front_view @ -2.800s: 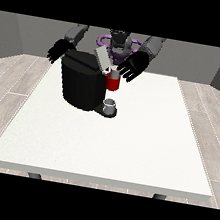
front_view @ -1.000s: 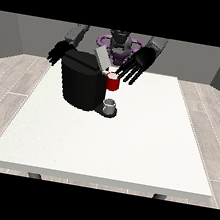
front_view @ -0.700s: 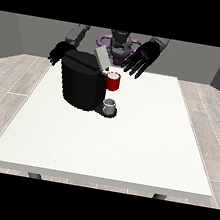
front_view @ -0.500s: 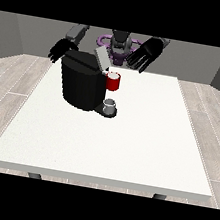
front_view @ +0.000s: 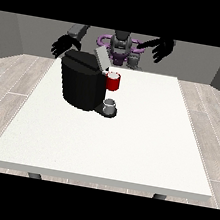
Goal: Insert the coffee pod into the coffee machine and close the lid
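Coffee machine [front_view: 83,85] on table [front_view: 126,145], lid [front_view: 101,59] raised. Hand at view's right [front_view: 160,48] spread, empty. Hand at view's left [front_view: 61,47] behind machine, fingers relaxed, empty.

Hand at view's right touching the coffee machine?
Apart. Front view: the hand at the view's right is raised, with open background between it and the coffee machine.

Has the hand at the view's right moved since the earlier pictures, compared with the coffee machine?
Yes. The hand at the view's right has risen and swung to the right, away from the coffee machine and the red thing at the machine.
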Robot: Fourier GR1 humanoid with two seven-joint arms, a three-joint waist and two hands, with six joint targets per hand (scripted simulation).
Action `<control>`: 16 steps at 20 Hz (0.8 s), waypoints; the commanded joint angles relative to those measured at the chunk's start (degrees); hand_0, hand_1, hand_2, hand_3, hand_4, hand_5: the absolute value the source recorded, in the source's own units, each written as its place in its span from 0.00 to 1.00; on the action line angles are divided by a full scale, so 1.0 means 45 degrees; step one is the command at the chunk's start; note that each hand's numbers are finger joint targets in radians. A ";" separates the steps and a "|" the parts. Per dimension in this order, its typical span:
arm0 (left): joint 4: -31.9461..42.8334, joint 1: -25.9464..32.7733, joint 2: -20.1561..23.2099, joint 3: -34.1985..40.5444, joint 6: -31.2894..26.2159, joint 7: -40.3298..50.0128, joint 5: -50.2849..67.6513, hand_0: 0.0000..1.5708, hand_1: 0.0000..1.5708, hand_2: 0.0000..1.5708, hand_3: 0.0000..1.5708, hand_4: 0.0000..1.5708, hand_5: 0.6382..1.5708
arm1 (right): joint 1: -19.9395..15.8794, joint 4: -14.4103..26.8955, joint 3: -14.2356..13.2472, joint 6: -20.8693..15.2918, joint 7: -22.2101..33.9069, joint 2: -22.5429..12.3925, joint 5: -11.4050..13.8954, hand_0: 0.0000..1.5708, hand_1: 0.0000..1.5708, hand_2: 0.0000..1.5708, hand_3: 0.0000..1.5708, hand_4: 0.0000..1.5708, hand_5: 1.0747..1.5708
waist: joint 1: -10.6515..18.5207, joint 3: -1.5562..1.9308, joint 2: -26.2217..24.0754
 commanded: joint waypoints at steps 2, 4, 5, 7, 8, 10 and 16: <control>-0.0392 0.1624 -0.1126 0.0619 -0.0086 -0.0030 0.1251 0.00 0.00 0.00 0.00 0.00 1.00 | 0.0971 0.0014 -0.0278 0.0524 -0.0227 -0.0394 -0.0267 0.00 0.00 0.00 0.00 0.28 1.00 | 0.0724 0.0008 -0.1562; -0.0360 0.2651 -0.0812 0.0911 0.0136 -0.0451 0.1428 0.00 0.00 0.00 0.00 0.12 1.00 | 0.1179 -0.0977 0.0288 0.0682 0.0522 -0.0519 0.0007 0.00 0.00 0.00 0.00 0.31 1.00 | 0.0299 -0.0002 -0.1798; -0.0343 0.2759 -0.1495 0.1008 -0.0038 -0.0331 0.1813 0.00 0.00 0.00 0.00 0.09 1.00 | 0.0820 -0.0557 0.0110 0.0544 0.0136 -0.0890 0.0307 0.00 0.00 0.00 0.00 0.28 1.00 | 0.1103 0.0000 -0.1881; -0.0444 0.3040 -0.0725 0.1456 -0.0435 -0.0164 0.2261 0.00 0.00 0.00 0.00 0.14 1.00 | 0.1390 -0.1446 0.0921 0.0971 0.0464 -0.0598 0.0460 0.00 0.00 0.00 0.00 0.23 1.00 | 0.0487 -0.0002 -0.2202; -0.0708 0.3258 -0.1176 0.1083 -0.0288 -0.0225 0.2101 0.00 0.00 0.00 0.00 0.06 1.00 | 0.0739 -0.1383 0.0628 0.0975 0.0747 -0.0910 0.0316 0.00 0.00 0.00 0.00 0.25 1.00 | 0.0982 0.0002 -0.2146; -0.0716 0.3815 -0.0990 0.1186 -0.0860 -0.0238 0.2401 0.00 0.00 0.00 0.00 0.00 1.00 | 0.0632 -0.1738 0.0535 0.1581 0.0798 -0.1140 -0.0122 0.00 0.00 0.00 0.00 0.24 1.00 | 0.1149 0.0003 -0.2341; -0.1460 0.4814 -0.1280 0.1381 -0.0762 -0.0637 0.3074 0.00 0.00 0.00 0.00 0.04 1.00 | -0.0350 -0.3016 0.0975 0.2125 0.1639 -0.1625 -0.0040 0.00 0.00 0.00 0.00 0.03 1.00 | 0.1336 0.0002 -0.2304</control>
